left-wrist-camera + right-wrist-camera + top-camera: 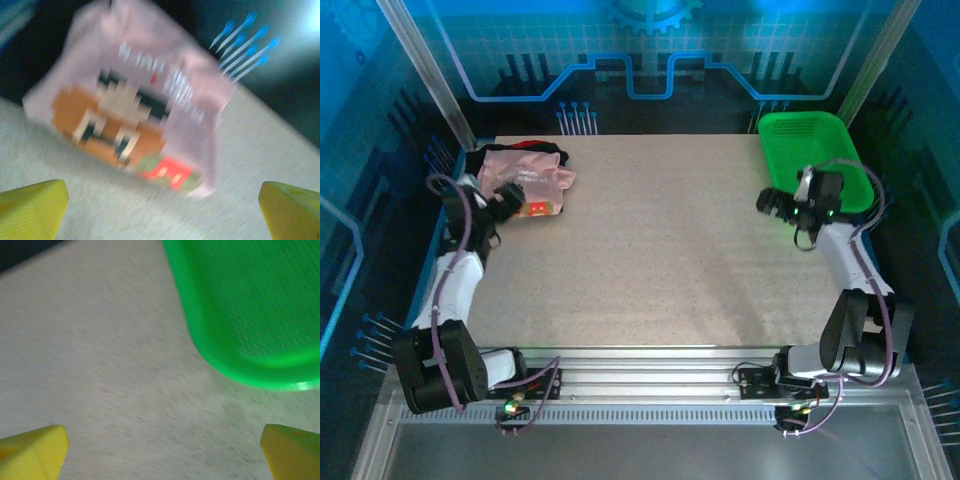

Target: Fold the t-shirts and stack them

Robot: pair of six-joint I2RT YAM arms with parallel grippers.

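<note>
- The green basket (802,150) stands at the far right corner of the tabletop (670,260).
- The right tool (770,203) hangs over the bare tabletop just beside the near corner of the basket. It is opened wide and holds nothing.
- The pink t-shirt (528,180) lies at the far left corner with its pixel print facing up. The black t-shirt (483,158) shows along its far edge.
- The left tool (510,196) is near the front of the pink t-shirt. It is also opened wide and is empty.

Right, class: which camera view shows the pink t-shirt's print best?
Left wrist view: the pink t-shirt lies close, its brown-and-white pixel print facing the camera, though blurred. The top external view shows it small, in the far-left corner.
</note>
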